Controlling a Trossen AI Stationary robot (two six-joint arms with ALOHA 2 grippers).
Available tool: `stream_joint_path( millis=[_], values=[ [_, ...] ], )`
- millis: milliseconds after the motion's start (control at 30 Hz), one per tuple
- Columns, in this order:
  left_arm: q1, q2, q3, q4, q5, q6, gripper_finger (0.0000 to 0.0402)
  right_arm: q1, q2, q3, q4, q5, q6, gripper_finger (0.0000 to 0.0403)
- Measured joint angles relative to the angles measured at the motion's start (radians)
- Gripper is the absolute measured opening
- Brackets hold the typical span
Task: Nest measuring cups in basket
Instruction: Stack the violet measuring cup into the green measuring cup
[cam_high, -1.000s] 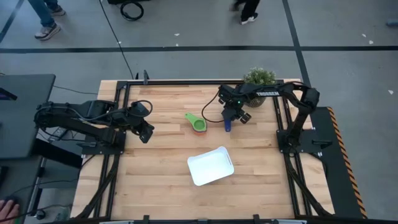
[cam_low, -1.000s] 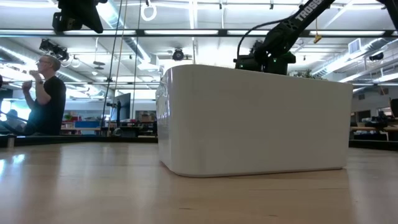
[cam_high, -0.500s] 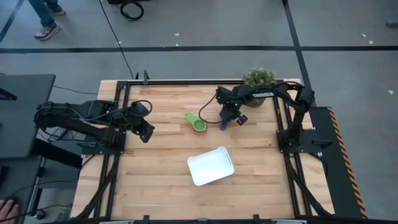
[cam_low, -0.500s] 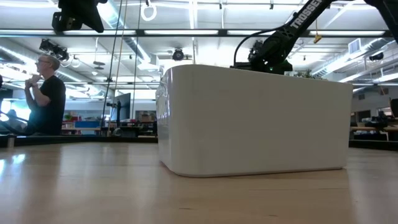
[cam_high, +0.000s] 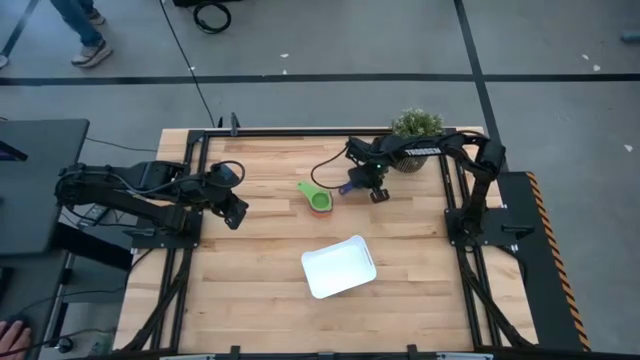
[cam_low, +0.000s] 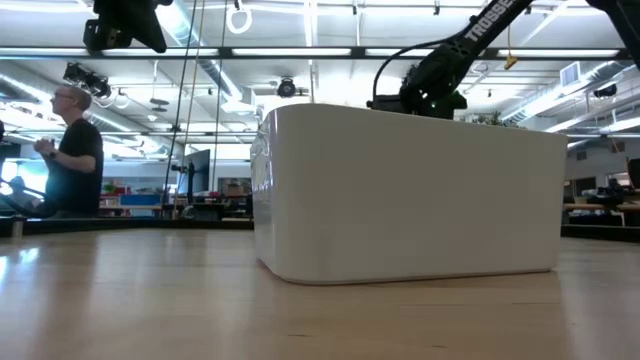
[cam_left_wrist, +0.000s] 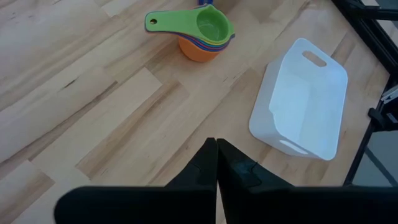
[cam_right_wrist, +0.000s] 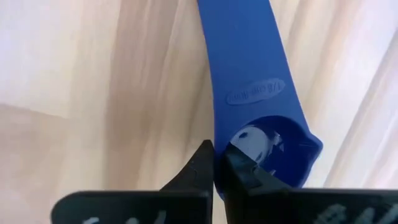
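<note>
High view: stack of measuring cups (cam_high: 319, 200) sits on the table (cam_high: 260, 260) near centre, green cup (cam_high: 319, 201) on top w/ handle pointing toward the left arm's side and the far edge. Left wrist view shows the same stack, green cup nested over others, orange cup (cam_left_wrist: 200, 51) at the bottom, thin purple/blue rims between.

Blue cup (cam_high: 349, 186) lies just beside the stack on the right-arm side, apart from it. Right gripper (cam_high: 364, 186) is down at this cup; right wrist view shows the blue handle (cam_right_wrist: 249, 68) running away from the fingers, bowl (cam_right_wrist: 273, 146) close in at the fingertips, fingers (cam_right_wrist: 199, 171) pinched nearly together at the bowl's rim. Whether they actually grip the rim, can't tell.

Basket (cam_high: 339, 266), white, lies well apart from the stack, nearer the front edge; nothing visible inside it. Low view: basket wall (cam_low: 410, 190) fills the middle, right arm above behind it.

Left gripper (cam_high: 237, 216) hovers off to the left side, fingers (cam_left_wrist: 205, 165) pressed together, holding nothing.

Potted plant (cam_high: 417, 126) at the far right corner. Person (cam_low: 72, 150) in the room beyond.
</note>
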Motion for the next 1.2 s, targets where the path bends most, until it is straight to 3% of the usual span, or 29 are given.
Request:
stream_joint_path(
  millis=[200,367,633,700,867,1200],
  values=[
    [0.0,0.0,0.0,-0.027,0.007,0.062,0.0009,0.037,-0.051,0.106,-0.136,0.011,0.244,0.0012],
    [0.0,0.0,0.0,-0.09,0.0,0.09,0.0009,0.137,-0.05,0.237,-0.239,0.025,0.532,0.0012],
    [0.0,0.0,0.0,-0.127,-0.081,0.156,0.0009,0.314,-0.047,0.418,-0.243,0.096,1.298,0.0012],
    [0.0,0.0,0.0,-0.127,-0.106,0.185,0.0009,0.35,-0.047,0.443,-0.213,0.128,1.418,0.0012],
    [0.0,0.0,0.0,-0.125,-0.121,0.267,0.0009,0.418,-0.047,0.457,-0.114,0.194,1.552,0.0012],
    [0.0,0.0,0.0,-0.119,-0.121,0.299,0.0009,0.415,0.092,0.472,-0.024,0.229,1.526,0.0012]
  ],
)
